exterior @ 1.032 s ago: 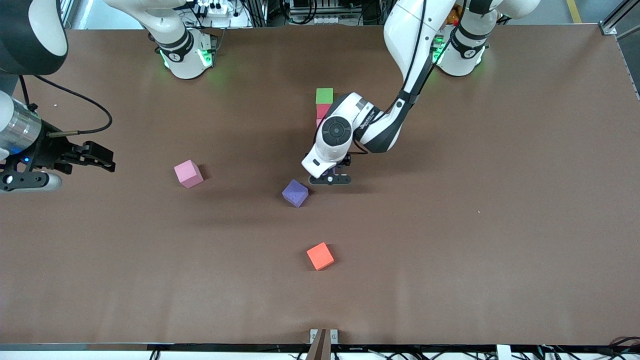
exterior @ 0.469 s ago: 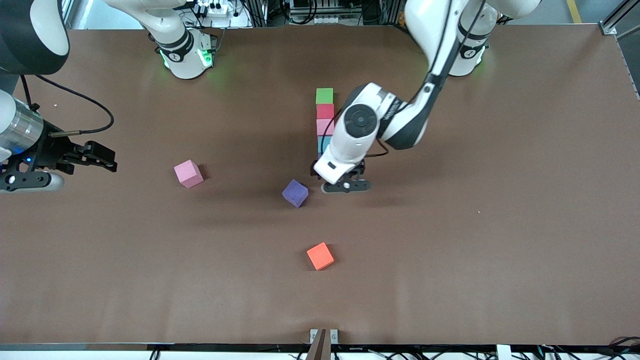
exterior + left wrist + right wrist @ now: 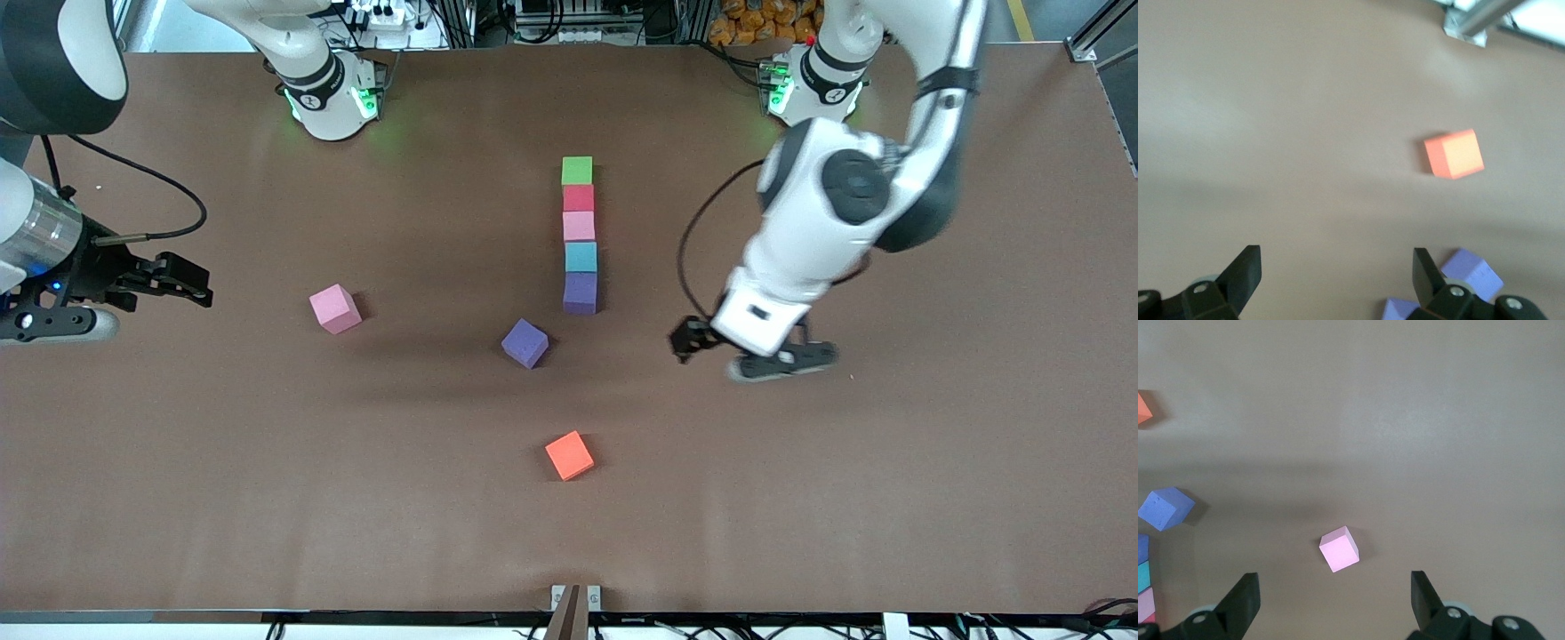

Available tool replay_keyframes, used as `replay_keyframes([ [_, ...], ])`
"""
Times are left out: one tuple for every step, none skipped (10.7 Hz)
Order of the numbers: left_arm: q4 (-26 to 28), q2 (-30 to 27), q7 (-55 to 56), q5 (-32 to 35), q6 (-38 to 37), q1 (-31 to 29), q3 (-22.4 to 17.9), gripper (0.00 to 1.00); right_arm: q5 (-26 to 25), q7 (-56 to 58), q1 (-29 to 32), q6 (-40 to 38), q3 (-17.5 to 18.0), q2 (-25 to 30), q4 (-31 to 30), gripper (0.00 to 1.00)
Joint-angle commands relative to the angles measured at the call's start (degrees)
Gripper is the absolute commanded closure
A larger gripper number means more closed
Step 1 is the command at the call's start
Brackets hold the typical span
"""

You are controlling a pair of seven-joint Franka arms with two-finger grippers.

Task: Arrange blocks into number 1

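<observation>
The matte brown table (image 3: pixel 933 498) carries small foam cubes. 5 blocks (image 3: pixel 580 235) form a straight touching column: green, red, pink, light blue, purple. Near the column's purple end lies a tilted purple cube (image 3: pixel 524 343); the orange cube (image 3: pixel 569 455) lies nearer the camera than the column; a pink cube (image 3: pixel 334 308) toward the right arm's end. Left gripper (image 3: pixel 751 351) and right gripper (image 3: pixel 169 280) hover spread wide, empty. No writing legible.

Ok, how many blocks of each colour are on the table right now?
green block: 1
red block: 1
pink blocks: 2
light blue block: 1
purple blocks: 2
orange block: 1
Total: 8
</observation>
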State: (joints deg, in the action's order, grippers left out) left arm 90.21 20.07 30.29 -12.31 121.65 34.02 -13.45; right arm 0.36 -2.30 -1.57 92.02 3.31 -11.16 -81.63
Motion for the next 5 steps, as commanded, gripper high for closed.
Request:
replay_keyframes([
  [1.37,-4.67,-2.68,1.94,-2.63,-13.13,6.65,0.0,0.88,-2.17,-0.88,0.36,0.29,0.09,-0.02,0.0],
  [1.37,-6.69,-5.21,5.86,-4.82,-18.67,9.46,0.0,0.88,-3.14,-1.32,0.27,0.38,0.09,-0.02,0.0],
  [1.37,-8.37,-7.5,8.85,-6.49,-23.86,12.45,0.0,0.88,-3.41,-1.67,0.27,0.38,0.09,-0.02,0.0],
  [1.37,-9.69,-8.31,9.15,-7.73,-27.57,14.74,0.0,0.88,-3.5,-1.94,0.27,0.38,0.09,-0.02,0.0],
  [1.37,-11.44,-8.23,9.32,-10.44,-28.91,15.72,0.0,0.88,-3.59,-2.2,0.27,0.38,0.17,-0.02,0.0],
])
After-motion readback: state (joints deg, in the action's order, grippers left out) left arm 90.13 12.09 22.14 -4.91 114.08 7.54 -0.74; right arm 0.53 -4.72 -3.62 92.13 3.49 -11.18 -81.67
